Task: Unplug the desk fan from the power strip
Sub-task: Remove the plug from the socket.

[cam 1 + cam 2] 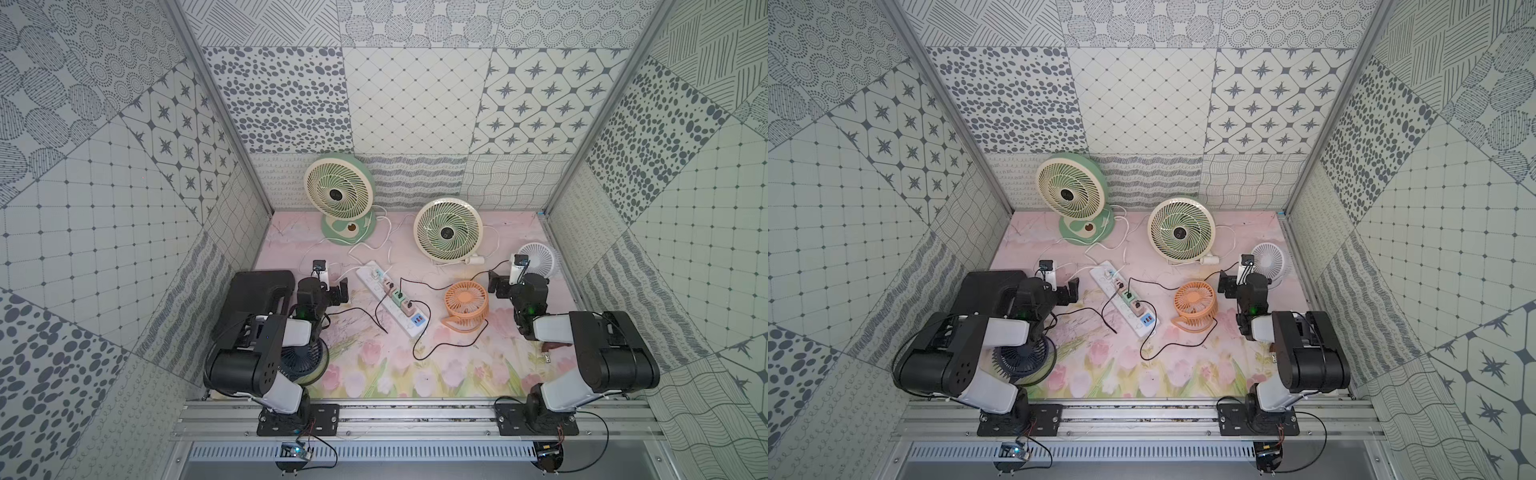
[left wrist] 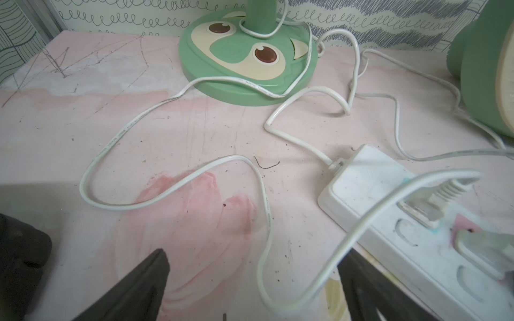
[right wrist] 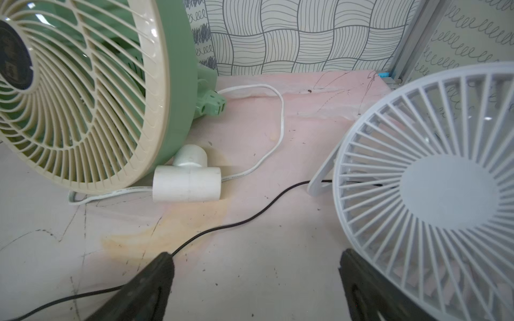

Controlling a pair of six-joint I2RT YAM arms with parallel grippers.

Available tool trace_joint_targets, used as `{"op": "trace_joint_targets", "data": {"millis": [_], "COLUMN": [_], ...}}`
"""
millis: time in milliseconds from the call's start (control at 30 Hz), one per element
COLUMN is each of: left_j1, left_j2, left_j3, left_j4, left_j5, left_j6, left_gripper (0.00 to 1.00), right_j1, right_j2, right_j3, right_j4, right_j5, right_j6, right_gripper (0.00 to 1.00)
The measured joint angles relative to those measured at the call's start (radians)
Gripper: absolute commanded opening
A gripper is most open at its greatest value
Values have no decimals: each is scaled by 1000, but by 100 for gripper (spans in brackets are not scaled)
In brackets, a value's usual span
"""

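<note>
The power strip (image 1: 390,297) lies slantwise in the middle of the desk (image 1: 374,368), several plugs seated in it, with white cords (image 2: 262,194) and black cables (image 3: 244,220) looping around it. Beyond it stand a tall green fan (image 1: 338,191) and a low green fan (image 1: 448,230). An orange fan (image 1: 466,300) sits just beside it, and a white fan (image 1: 540,259) stands farther that way. The left end effector (image 2: 254,255), beside the strip over a white cord, and the right end effector (image 3: 256,254), near the white fan, both hang released and empty.
</note>
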Motion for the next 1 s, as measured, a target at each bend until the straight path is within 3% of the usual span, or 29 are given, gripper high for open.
{"op": "trace_joint_targets", "data": {"millis": [800,1000], "left_j1": [28,29], "left_j2": [0,-64], "left_j3": [8,5], "left_j4": [-4,-36], "left_j5": [38,17], "left_j6": [-4,-19], "left_gripper": [99,99], "right_j1": [0,3], "right_j2": [0,-26], "right_j3": [0,0], "right_j4": [0,-35], "right_j5": [0,-5], "right_j6": [0,-7], "right_gripper": [97,97]}}
